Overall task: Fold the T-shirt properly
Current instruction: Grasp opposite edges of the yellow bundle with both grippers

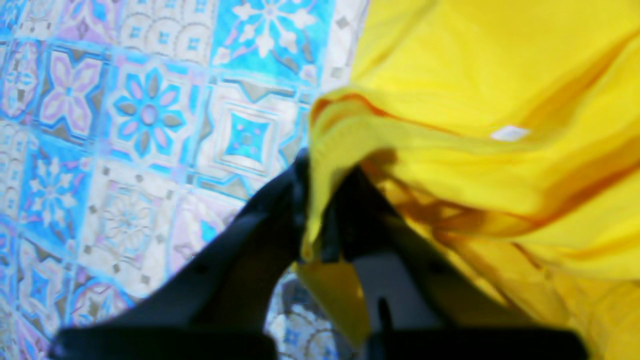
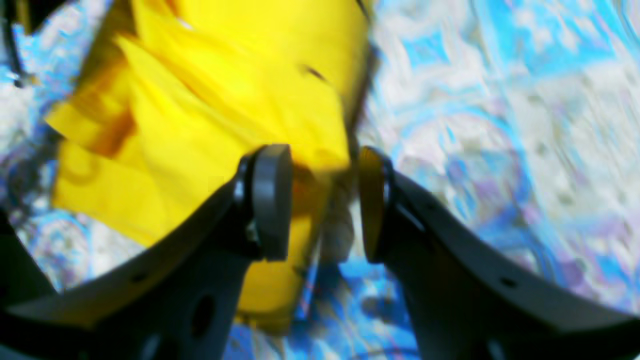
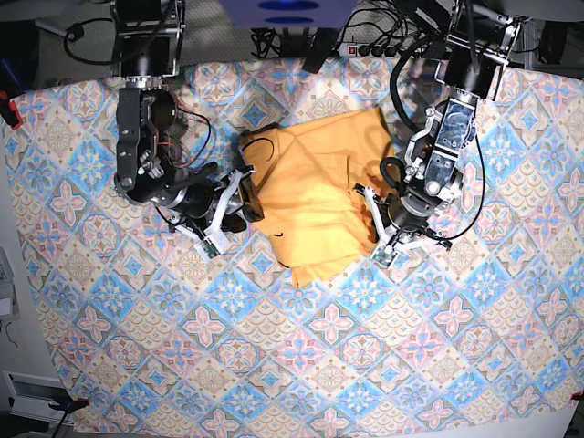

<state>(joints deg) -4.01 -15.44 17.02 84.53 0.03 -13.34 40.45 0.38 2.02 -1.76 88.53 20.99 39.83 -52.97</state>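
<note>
While its small white label (image 1: 509, 133) reads blank, the T-shirt (image 3: 319, 196) is pinched by the left jaws; the right jaws stand spread.

1. My left fingers (image 1: 320, 220) have their tips buried in a fold of the T-shirt (image 1: 490, 100); how much cloth lies between them is hidden.
2. The small white patch (image 1: 509, 133) on the T-shirt is too blurred to read.
3. My right wrist view is smeared; the T-shirt's edge between my right fingers (image 2: 322, 200) is unclear.
4. From the base view, the patterned cloth (image 3: 301, 365) under the T-shirt hides the table.
</note>
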